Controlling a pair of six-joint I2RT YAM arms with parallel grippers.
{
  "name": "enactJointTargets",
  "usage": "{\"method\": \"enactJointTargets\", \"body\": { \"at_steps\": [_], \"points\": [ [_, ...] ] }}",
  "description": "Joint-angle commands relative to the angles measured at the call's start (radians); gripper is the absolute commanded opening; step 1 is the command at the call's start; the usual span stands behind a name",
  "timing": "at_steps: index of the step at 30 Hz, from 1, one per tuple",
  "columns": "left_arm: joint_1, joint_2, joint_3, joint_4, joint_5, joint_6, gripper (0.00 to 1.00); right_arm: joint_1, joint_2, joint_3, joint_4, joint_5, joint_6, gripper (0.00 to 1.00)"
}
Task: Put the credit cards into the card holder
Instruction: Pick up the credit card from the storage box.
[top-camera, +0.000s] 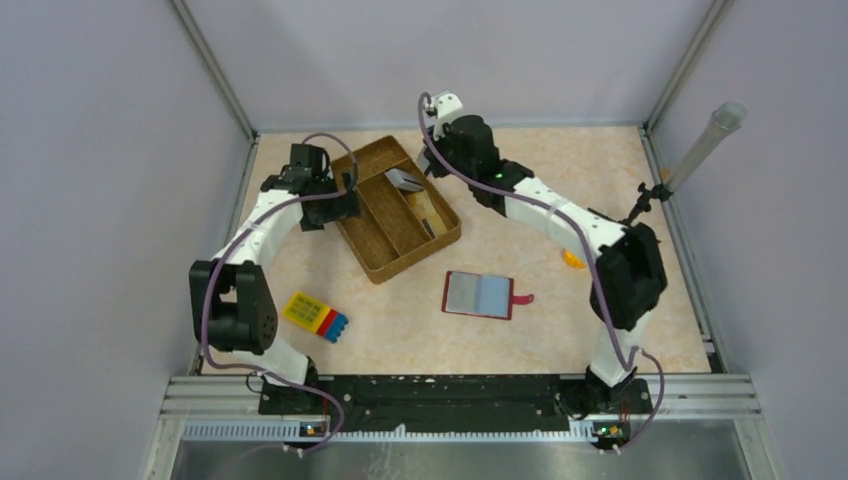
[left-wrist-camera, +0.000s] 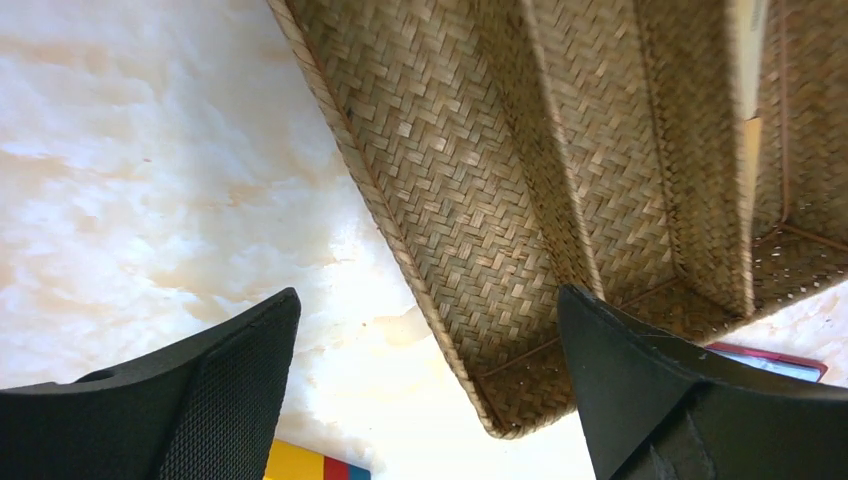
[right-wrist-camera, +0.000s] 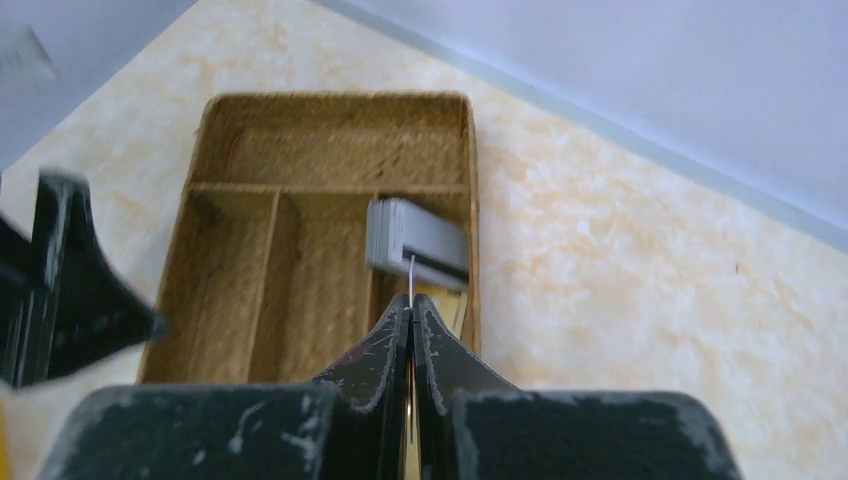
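A woven tray (top-camera: 372, 250) with several compartments holds grey-silver credit cards (top-camera: 405, 180) and a tan card (top-camera: 428, 208) in its right compartment. They also show in the right wrist view, the grey ones (right-wrist-camera: 415, 235) above the tan one (right-wrist-camera: 448, 300). My right gripper (right-wrist-camera: 411, 303) is shut on one thin card (right-wrist-camera: 411, 272), seen edge-on, above that compartment; it also shows in the top view (top-camera: 430, 172). The red card holder (top-camera: 478, 295) lies open on the table, in front of the tray. My left gripper (left-wrist-camera: 428, 300) is open and empty at the tray's left wall (left-wrist-camera: 400, 230).
A yellow-red-blue toy block (top-camera: 315, 316) lies near the left arm's base and shows in the left wrist view (left-wrist-camera: 310, 466). A small orange object (top-camera: 572, 259) sits by the right arm. A grey tube on a stand (top-camera: 700, 150) rises at the right wall. Frame walls enclose the table.
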Motion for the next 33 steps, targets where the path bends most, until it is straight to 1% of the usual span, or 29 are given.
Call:
{"method": "enactJointTargets", "body": {
  "at_steps": [1,3,5,7,10,12,14,16,20,23,25,26,28,33],
  "points": [
    [-0.025,-0.153,-0.018,0.051,-0.059,0.052,0.98,-0.028,-0.232,-0.133,-0.183,-0.087,0.067,0.00],
    [-0.072,-0.220,-0.052,0.092,-0.038,0.096,0.99,-0.077,-0.322,-0.238,-0.220,-0.217,0.115,0.00],
    [-0.132,-0.290,-0.086,0.138,0.039,0.148,0.98,-0.135,-0.413,-0.348,-0.231,-0.401,0.159,0.00],
    [-0.206,-0.346,-0.122,0.188,0.170,0.196,0.98,-0.167,-0.493,-0.435,-0.254,-0.544,0.169,0.00],
    [-0.324,-0.395,-0.156,0.240,0.388,0.247,0.99,-0.170,-0.591,-0.517,-0.314,-0.691,0.162,0.00],
    [-0.385,-0.399,-0.181,0.276,0.522,0.239,0.99,-0.170,-0.650,-0.562,-0.331,-0.791,0.172,0.00],
    [-0.414,-0.392,-0.198,0.304,0.642,0.213,0.99,-0.169,-0.700,-0.601,-0.331,-0.911,0.188,0.00],
    [-0.439,-0.383,-0.213,0.321,0.727,0.192,0.99,-0.170,-0.732,-0.626,-0.337,-1.003,0.202,0.00],
    [-0.487,-0.376,-0.229,0.330,0.844,0.171,0.97,-0.169,-0.777,-0.669,-0.326,-1.087,0.220,0.00],
    [-0.500,-0.375,-0.255,0.396,0.957,0.104,0.87,-0.170,-0.781,-0.680,-0.318,-1.110,0.221,0.00],
    [-0.512,-0.369,-0.270,0.439,1.004,0.066,0.81,-0.170,-0.775,-0.689,-0.298,-1.130,0.230,0.00],
    [-0.519,-0.365,-0.277,0.460,1.015,0.046,0.78,-0.170,-0.770,-0.692,-0.277,-1.149,0.241,0.00],
    [-0.531,-0.350,-0.286,0.478,1.015,0.024,0.75,-0.170,-0.764,-0.703,-0.234,-1.182,0.263,0.00],
    [-0.569,-0.307,-0.284,0.476,1.009,0.004,0.68,-0.170,-0.745,-0.716,-0.196,-1.197,0.273,0.00]
  ]
}}
